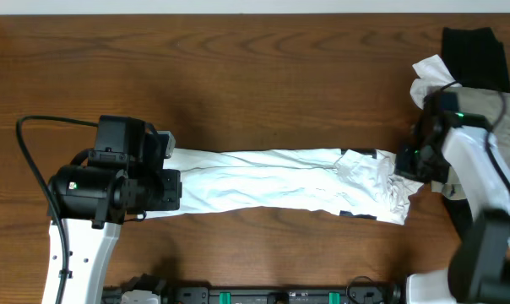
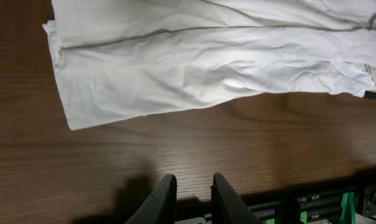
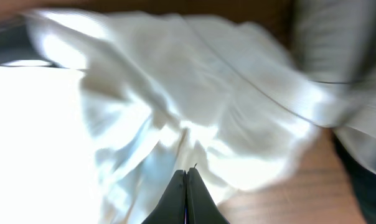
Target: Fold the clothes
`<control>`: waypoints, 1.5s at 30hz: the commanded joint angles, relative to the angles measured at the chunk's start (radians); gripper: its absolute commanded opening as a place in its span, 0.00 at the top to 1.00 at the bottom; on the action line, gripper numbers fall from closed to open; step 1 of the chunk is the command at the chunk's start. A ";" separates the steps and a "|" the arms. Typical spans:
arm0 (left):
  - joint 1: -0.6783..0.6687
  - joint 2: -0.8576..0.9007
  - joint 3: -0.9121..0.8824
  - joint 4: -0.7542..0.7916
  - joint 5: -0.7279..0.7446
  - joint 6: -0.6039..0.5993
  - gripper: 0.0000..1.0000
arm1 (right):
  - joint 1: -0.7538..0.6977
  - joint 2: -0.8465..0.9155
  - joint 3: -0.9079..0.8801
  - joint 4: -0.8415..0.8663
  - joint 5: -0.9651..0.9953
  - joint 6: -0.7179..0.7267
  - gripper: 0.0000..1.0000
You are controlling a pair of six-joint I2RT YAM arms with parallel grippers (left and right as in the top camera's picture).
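Wooden table [image 1: 238, 67] bearing everything, bare along its far and near strips.

One white T-shirt [image 1: 263, 181] stretched left to right across the middle as a long narrow band. Long sides already turned in, by the look of it, leaving the crosswise folds to do. Left end flat and square. Right end rumpled and lifted into a bunch, most likely because drawn up from that side.

Two arms, one at each end of the band, probably so placed to work both ends of the cloth together.

One pile at the far right, well apart from the band's left end and just beside its right end, apparently set aside to wait a turn. Three pieces countable there: one black garment [image 1: 474, 55] farthest back, one grey-beige garment [image 1: 491, 110] nearer, one crumpled white piece [image 1: 428, 76] at the pile's left edge.

Two grippers. Left gripper [image 2: 193, 180] parted by a narrow gap, holding nothing, poised over the T-shirt's left end. Right gripper [image 3: 187, 171] pressed fully together at the bunched right end, creases running in to its tips. Seemingly a pinch on the thin cloth, though blurred in the wrist view.
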 commanded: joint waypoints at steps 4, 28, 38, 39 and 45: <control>-0.001 -0.006 -0.006 0.000 -0.012 -0.009 0.79 | -0.001 -0.131 0.023 -0.056 -0.015 -0.018 0.98; -0.001 -0.006 -0.006 0.000 -0.012 -0.009 0.79 | 0.045 -0.050 -0.349 0.337 -0.113 0.024 0.96; -0.001 -0.006 -0.006 0.000 -0.012 -0.013 0.80 | 0.044 -0.050 -0.349 0.358 -0.111 0.019 0.94; -0.001 -0.006 -0.006 0.000 -0.012 -0.013 0.79 | 0.044 -0.050 -0.349 0.359 -0.109 0.019 0.94; -0.001 -0.006 -0.006 0.000 -0.012 -0.013 0.79 | 0.044 -0.050 -0.349 0.407 -0.056 0.020 0.92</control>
